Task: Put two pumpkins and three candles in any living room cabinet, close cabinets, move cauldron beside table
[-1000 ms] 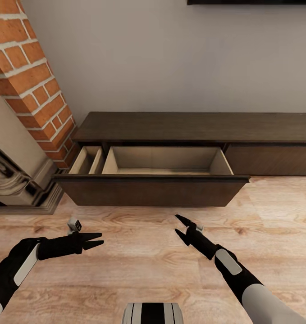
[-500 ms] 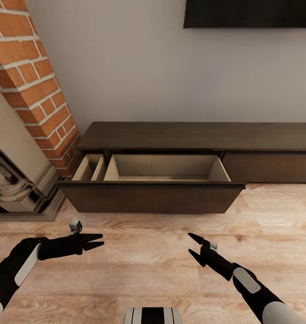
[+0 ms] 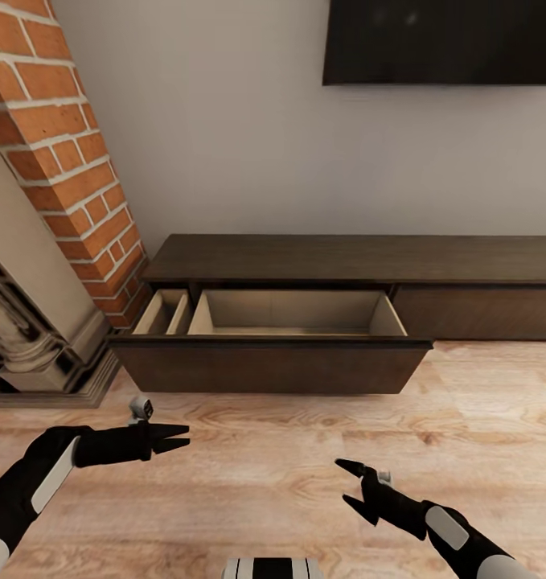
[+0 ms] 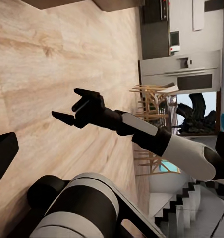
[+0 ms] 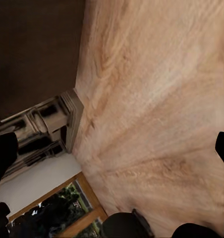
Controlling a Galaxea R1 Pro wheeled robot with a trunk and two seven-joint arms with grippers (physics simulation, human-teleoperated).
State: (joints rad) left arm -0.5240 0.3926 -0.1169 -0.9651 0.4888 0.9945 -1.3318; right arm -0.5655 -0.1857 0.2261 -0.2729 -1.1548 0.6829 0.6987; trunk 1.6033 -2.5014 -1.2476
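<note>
In front of the low cabinet [image 3: 361, 265], its wide drawer [image 3: 273, 366] pulled out and showing nothing inside, the left gripper [image 3: 178, 440] and right gripper [image 3: 349, 482] hang spread and empty; left open, that drawer would fail the closing requirement.

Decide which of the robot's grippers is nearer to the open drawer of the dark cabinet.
Left. The left gripper hangs just in front of the drawer front, toward its brick-side end. The right gripper is lower in the head view, farther back over the floor. Both are open and empty.
</note>
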